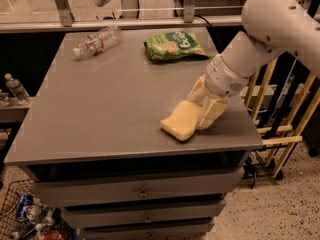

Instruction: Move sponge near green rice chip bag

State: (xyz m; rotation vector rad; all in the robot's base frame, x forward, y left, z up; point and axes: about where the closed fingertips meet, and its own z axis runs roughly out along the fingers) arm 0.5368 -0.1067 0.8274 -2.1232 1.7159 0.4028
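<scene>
The sponge [180, 120], light squashy foam near the table's [100, 109] front right, well apart from the bag [174, 45], likely suits a pinch at its narrowed sides, where the gripper [199, 111] sits, jaws apart.

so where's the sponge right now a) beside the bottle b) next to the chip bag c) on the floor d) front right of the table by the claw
d: the sponge lies at the table's front right with the claw at its right end, far from the chip bag and bottle.
</scene>
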